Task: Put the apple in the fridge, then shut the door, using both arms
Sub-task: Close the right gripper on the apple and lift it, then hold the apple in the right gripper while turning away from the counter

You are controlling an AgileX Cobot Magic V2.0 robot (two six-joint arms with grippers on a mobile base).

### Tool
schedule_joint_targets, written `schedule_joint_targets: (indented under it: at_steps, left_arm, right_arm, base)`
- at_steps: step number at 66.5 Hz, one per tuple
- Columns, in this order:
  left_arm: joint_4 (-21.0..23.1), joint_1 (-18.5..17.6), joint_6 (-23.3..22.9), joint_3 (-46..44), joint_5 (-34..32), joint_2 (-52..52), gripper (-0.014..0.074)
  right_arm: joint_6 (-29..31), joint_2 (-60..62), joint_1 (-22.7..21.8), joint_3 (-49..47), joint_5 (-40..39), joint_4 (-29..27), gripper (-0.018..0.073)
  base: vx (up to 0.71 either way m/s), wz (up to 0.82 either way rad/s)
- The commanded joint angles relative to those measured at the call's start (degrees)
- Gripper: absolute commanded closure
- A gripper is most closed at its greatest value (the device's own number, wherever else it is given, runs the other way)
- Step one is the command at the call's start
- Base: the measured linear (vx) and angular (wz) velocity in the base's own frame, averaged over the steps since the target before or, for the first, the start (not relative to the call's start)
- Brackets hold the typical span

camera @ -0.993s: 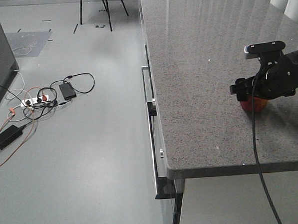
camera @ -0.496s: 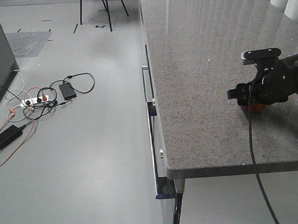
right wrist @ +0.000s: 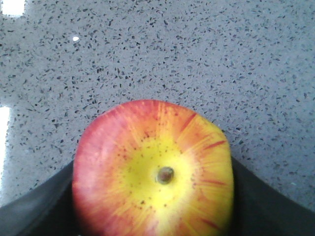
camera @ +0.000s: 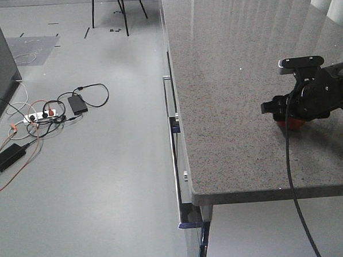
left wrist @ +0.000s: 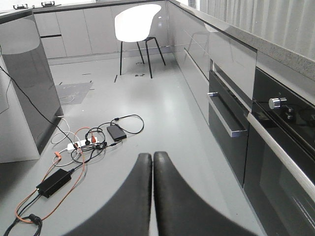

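The apple, red with a yellow patch round its stem, sits on the speckled grey counter near its right front part. In the front view only a red sliver of the apple shows under the black right gripper. In the right wrist view the right gripper has a dark finger pressed against each side of the fruit. My left gripper points nearly level out over the floor, fingers together, holding nothing. The fridge and its door are out of view.
A power strip with tangled cables and adapters lies on the grey floor. A dark glossy panel stands at the left. A white chair is at the back; drawers and an oven line the right.
The right gripper has come down and slightly left over the apple, covering most of it. In the last half second it is still moving.
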State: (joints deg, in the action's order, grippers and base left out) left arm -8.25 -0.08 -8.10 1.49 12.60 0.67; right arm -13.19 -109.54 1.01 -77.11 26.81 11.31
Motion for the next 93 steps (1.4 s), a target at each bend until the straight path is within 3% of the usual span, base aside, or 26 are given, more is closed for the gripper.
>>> schedule_joint_targets:
  at_steps: [1, 32, 54, 79, 93]
  left_arm:
    - [0.30, -0.02, -0.28, 1.08, -4.12, 0.80, 0.0602]
    - [0.30, -0.02, -0.28, 1.08, -4.12, 0.80, 0.0602]
    - [0.30, -0.02, -0.28, 1.08, -4.12, 0.80, 0.0602]
    - [0.30, -0.02, -0.28, 1.08, -4.12, 0.80, 0.0602]
    - [0.30, -0.02, -0.28, 1.08, -4.12, 0.80, 0.0602]
  right_arm:
    - [-0.07, 5.02, -0.10, -1.74, -1.72, 0.16, 0.0413]
    - [0.41, 21.78, -0.10, 1.38, -1.14, 0.67, 0.0406]
    - [0.41, 42.51, -0.10, 19.94, -12.58, 0.67, 0.0406]
    - [0.68, 64.90, -0.10, 39.23, -10.13, -1.93, 0.0406]
    - [2.01, 72.68, -0.10, 44.24, -6.30, -1.39, 0.0406]
  base:
    - [0.00, 0.00]
    - [0.00, 0.00]
    - [0.00, 0.00]
    - [0.00, 0.00]
    - [0.00, 0.00]
